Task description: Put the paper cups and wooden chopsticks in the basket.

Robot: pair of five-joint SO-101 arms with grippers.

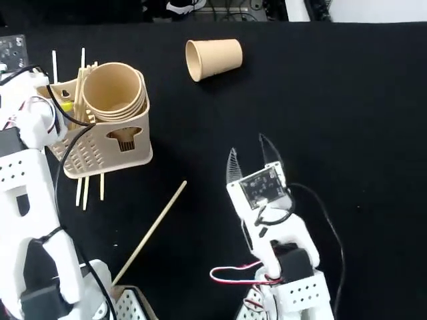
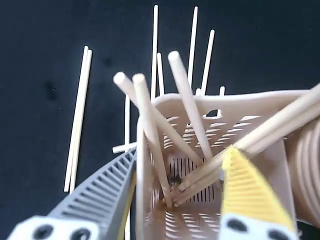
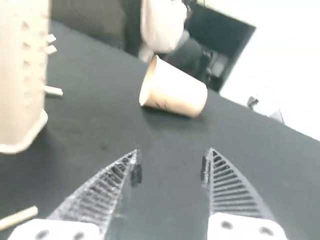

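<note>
Right hand (image 1: 247, 143) agape before paper cup (image 1: 215, 59)

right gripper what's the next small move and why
Probably ease the right gripper forward toward the paper cup. The cup lies on its side on the table, outside the basket. It is ahead of the open jaws but not yet between them.

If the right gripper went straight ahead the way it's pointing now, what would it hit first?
Most likely the paper cup lying on its side ahead of the right gripper; nothing seems to lie between them.
</note>
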